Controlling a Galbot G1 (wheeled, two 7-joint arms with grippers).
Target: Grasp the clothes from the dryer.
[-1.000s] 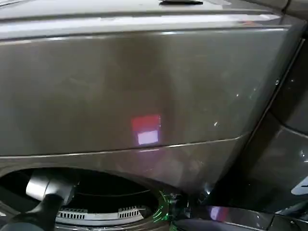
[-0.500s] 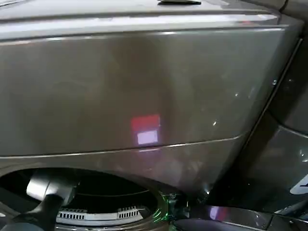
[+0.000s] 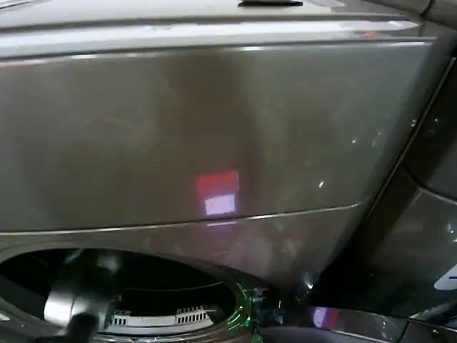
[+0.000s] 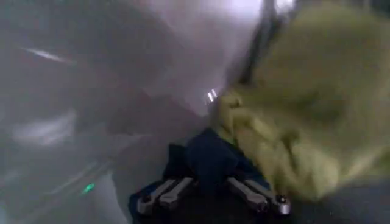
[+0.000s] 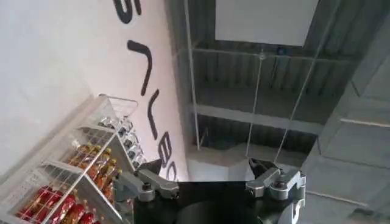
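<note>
The dryer (image 3: 214, 128) is a bronze-grey machine, with its round porthole (image 3: 164, 282) low at the left of the head view. My left arm (image 3: 78, 300) reaches in through that opening. Inside the drum, my left gripper (image 4: 207, 185) is shut on the dark navy cloth (image 4: 210, 158), which bulges between its fingers (image 4: 167, 192). The yellow-green cloth (image 4: 304, 109) lies bunched right beside the navy one, touching it. My right gripper (image 5: 210, 176) is open and holds nothing, pointing up at a ceiling.
A green light glows at the porthole's rim (image 3: 246, 307). A neighbouring dark machine (image 3: 428, 214) stands close on the right. The drum's grey wall (image 4: 73, 91) curves round the left gripper. A wire rack of bottles (image 5: 73, 182) shows in the right wrist view.
My left arm has shifted lower in the porthole and now looks blurred from moving. The dryer itself has stayed still.
</note>
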